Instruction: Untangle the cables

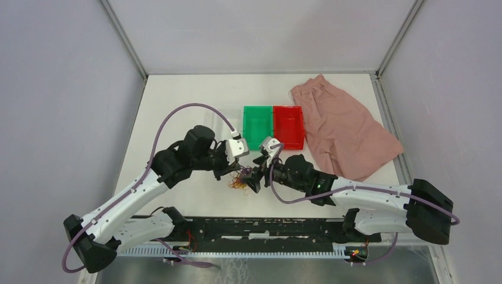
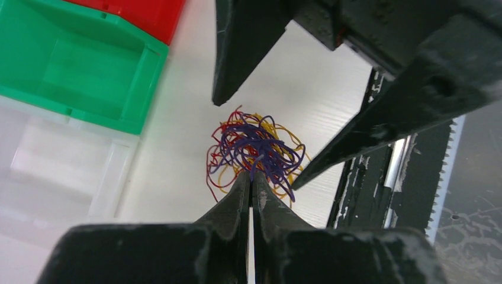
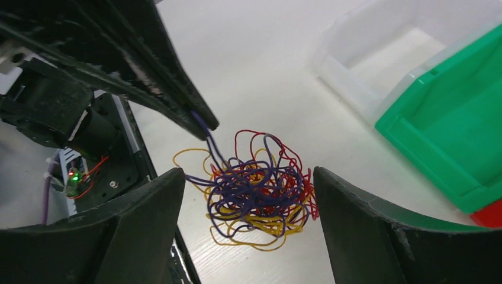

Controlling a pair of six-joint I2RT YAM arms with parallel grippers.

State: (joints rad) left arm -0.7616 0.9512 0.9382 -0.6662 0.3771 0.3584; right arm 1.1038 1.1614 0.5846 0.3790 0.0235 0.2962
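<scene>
The cables are a tangled ball of thin purple, red and yellow wires hanging from my left gripper above the white table. The ball shows in the left wrist view and the right wrist view. My left gripper is shut on a purple strand at the ball's near edge; its tip shows in the right wrist view with the purple strand running out of it. My right gripper is open, its two fingers straddling the ball without touching it.
A green bin and a red bin stand side by side behind the ball. A clear bin sits beside the green one. A pink cloth lies at the right. A black rail runs along the front edge.
</scene>
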